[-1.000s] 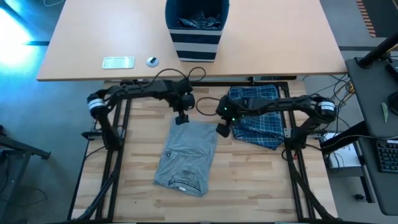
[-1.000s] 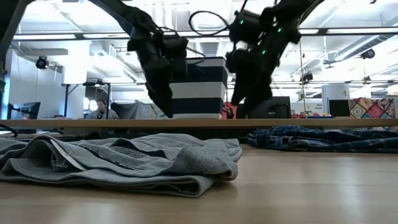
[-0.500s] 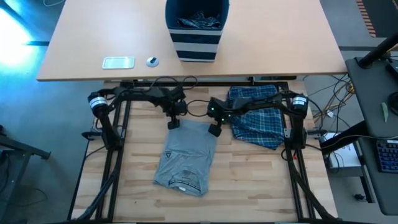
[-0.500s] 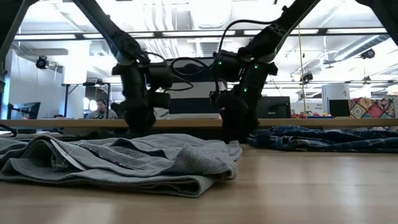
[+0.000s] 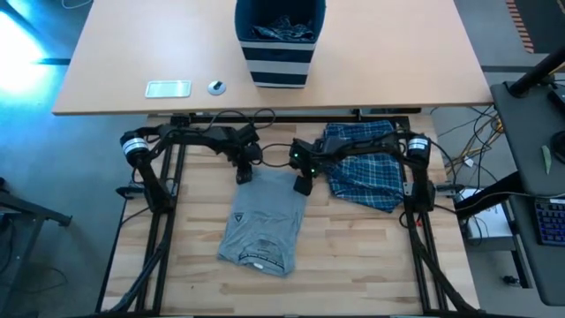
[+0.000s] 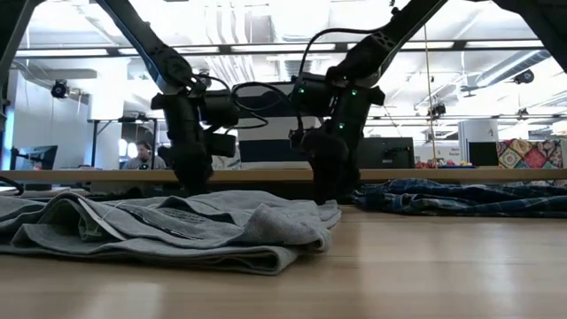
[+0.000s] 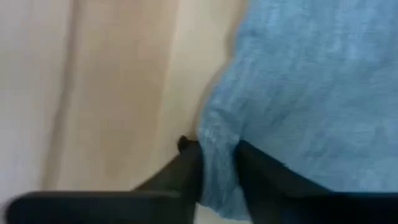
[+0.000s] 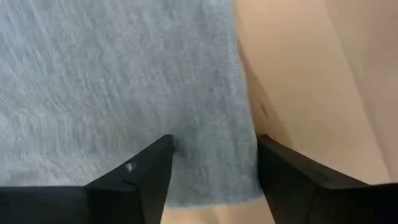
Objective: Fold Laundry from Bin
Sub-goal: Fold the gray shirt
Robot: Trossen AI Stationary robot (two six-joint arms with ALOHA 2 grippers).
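Note:
A grey T-shirt (image 5: 262, 221) lies folded lengthwise on the wooden table, its printed end toward the near edge. My left gripper (image 5: 244, 177) is down at the shirt's far left corner, shut on it. My right gripper (image 5: 302, 186) is down at the far right corner. Its fingers stand apart with flat cloth between them (image 8: 214, 146). A plaid garment (image 5: 364, 168) lies crumpled to the right. The striped navy bin (image 5: 279, 62) stands on the far desk with more laundry (image 5: 281, 29) inside. My left gripper pinches a raised fold of the grey shirt's far left corner (image 7: 217, 163) between its two fingers. It comes steeply from above. The rest of the shirt lies flat on the table. My right gripper straddles the far right corner (image 8: 214, 168); whether its fingertips touch the cloth I cannot tell.
On the far desk, left of the bin, lie a pale flat rectangle (image 5: 168, 88) and a small round object (image 5: 216, 87). Bare wood shows near the front edge and left of the shirt. A person (image 6: 142, 156) sits far behind in the room.
Both grippers have come down from above the table onto the grey shirt's far edge. The left has shifted toward the table's left onto the left corner. The right has moved leftward, away from the plaid garment, onto the right corner. The shirt still lies flat.

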